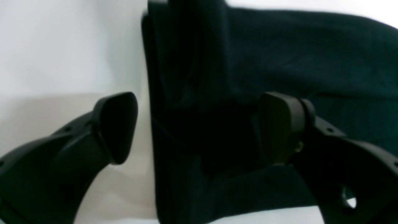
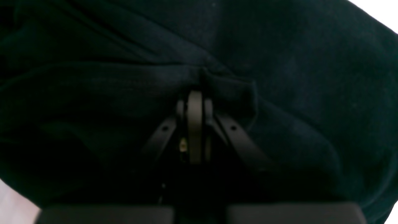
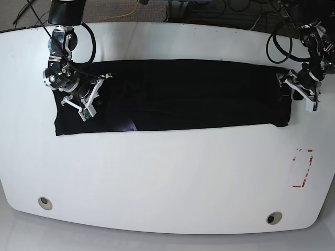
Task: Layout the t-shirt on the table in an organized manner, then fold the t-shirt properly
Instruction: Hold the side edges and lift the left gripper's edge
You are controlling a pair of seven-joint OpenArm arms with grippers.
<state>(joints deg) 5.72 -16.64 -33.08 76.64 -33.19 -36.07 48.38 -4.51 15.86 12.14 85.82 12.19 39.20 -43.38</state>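
Base view: the t-shirt (image 3: pixel 178 94) is laid as a long band across the table (image 3: pixel 167 178). Its right-hand end is straddled by the spread left gripper (image 3: pixel 299 89); the right gripper (image 3: pixel 84 102) (pressed shut) seemingly pinches the opposite end.

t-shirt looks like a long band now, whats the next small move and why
Probably close the left gripper on the t-shirt end. Its jaws stand open astride that folded edge, one over the table, one over cloth, while the right gripper is shut on cloth at the other end. Both ends held, the band could be folded across.
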